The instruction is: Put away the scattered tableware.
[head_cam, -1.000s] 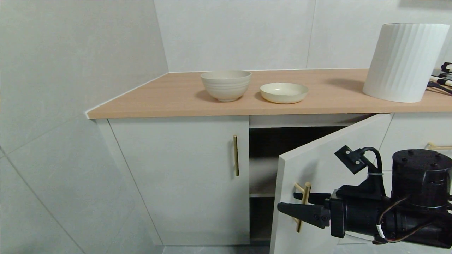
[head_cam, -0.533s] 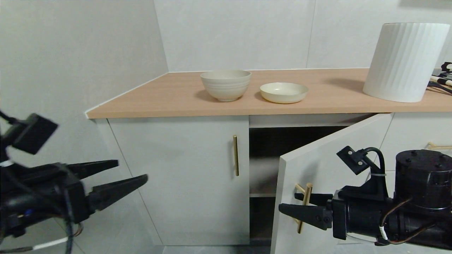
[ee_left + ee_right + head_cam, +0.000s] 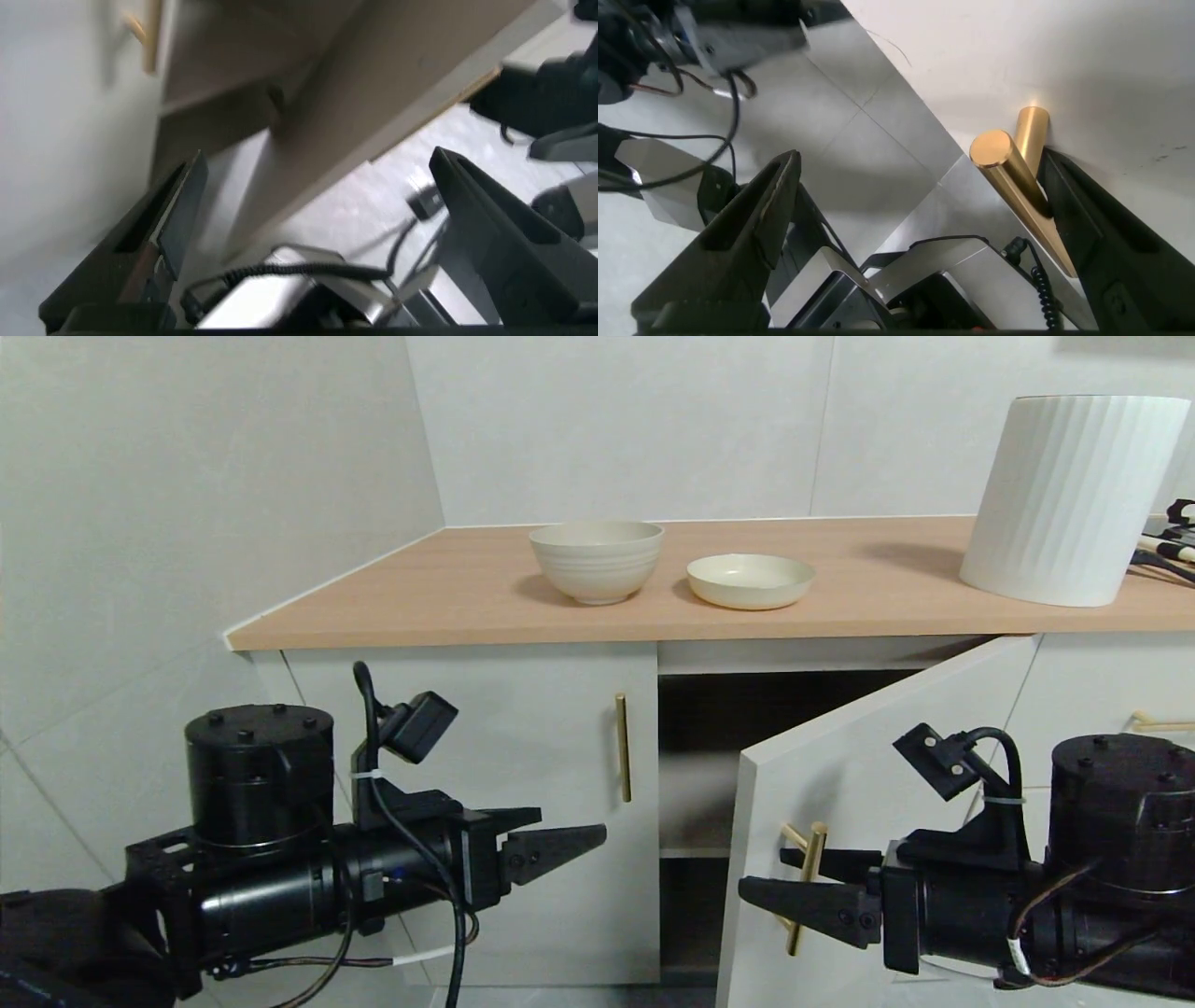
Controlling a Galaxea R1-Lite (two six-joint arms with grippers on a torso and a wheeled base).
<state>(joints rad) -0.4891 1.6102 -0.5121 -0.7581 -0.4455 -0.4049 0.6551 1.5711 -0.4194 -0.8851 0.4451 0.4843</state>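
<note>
Head view: the ribbed bowl (image 3: 597, 560) and the shallow dish (image 3: 751, 581) stand near each other, not touching, on the wooden surface (image 3: 392, 607), above the open cabinet door (image 3: 868, 747). Both look ceramic, so probably stiff, smooth and breakable; the rim seems the best place to grip. The left tool (image 3: 569, 828) hangs low before the closed door.

Left wrist view: its fingers (image 3: 177, 215) are wide apart and empty.

Right wrist view: the right tool (image 3: 915, 168) is open, with the brass handle (image 3: 993, 149) beside one finger.
</note>
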